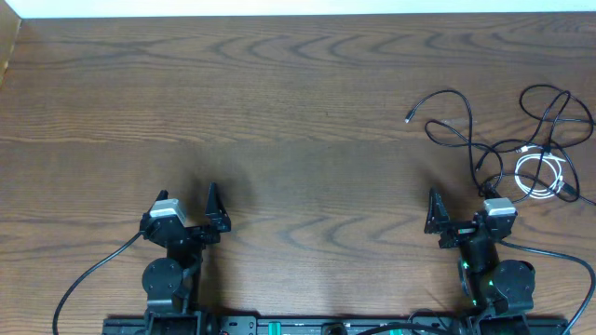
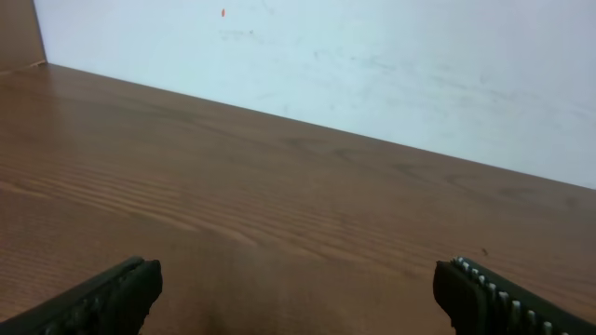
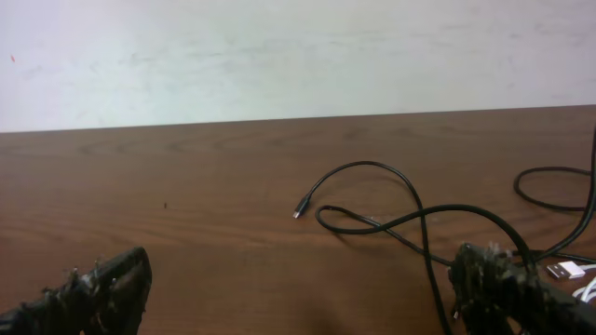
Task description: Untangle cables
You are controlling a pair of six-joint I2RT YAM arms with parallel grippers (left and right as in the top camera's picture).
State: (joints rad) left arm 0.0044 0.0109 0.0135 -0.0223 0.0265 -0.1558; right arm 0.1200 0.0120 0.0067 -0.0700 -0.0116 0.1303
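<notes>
Black cables (image 1: pixel 453 92) lie looped and crossed with a white coil (image 1: pixel 520 174) at about three o'clock on the wooden table (image 1: pixel 279 93), just beyond the right gripper (image 3: pixel 303 293) at five o'clock, whose jaws stand wide apart and empty; the left gripper (image 2: pixel 296 298), at seven o'clock, likewise gapes, gripping nothing

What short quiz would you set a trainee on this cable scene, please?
1. True or false: the left claw and the right claw are both open and empty.
2. The black cable lies nearest: A) the left claw, B) the right claw, C) midway between them.
3. Fill in: the small coiled cable tangled with the black one is ___ in colour.

Key: 1 true; 2 B; 3 white.
</notes>
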